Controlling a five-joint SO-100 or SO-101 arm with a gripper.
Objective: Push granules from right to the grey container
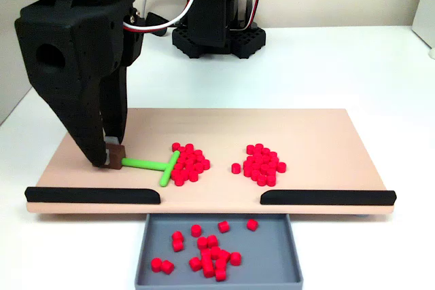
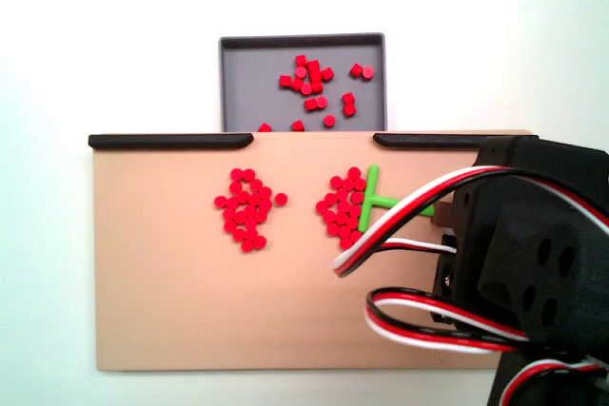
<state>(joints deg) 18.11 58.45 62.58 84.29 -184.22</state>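
Observation:
My gripper (image 1: 113,157) stands at the left of the tan board (image 1: 326,134), shut on the stem end of a green T-shaped stick (image 1: 146,164). The stick's crossbar touches the left side of one pile of red granules (image 1: 190,165). A second pile (image 1: 263,165) lies apart, further right. In the other fixed view the same two piles (image 2: 344,206) (image 2: 247,208) lie mirrored, and the green stick (image 2: 372,195) runs under the arm's cables. The grey container (image 1: 275,263) sits below the board's front gap and holds several granules (image 1: 211,252); it is also the grey container (image 2: 247,92) at the top.
Two black strips (image 1: 92,195) (image 1: 327,197) line the board's front edge, with a gap between them above the container. The arm's base (image 1: 217,35) stands behind the board. Red, white and black cables (image 2: 400,225) hang over the board's right part (image 2: 171,301).

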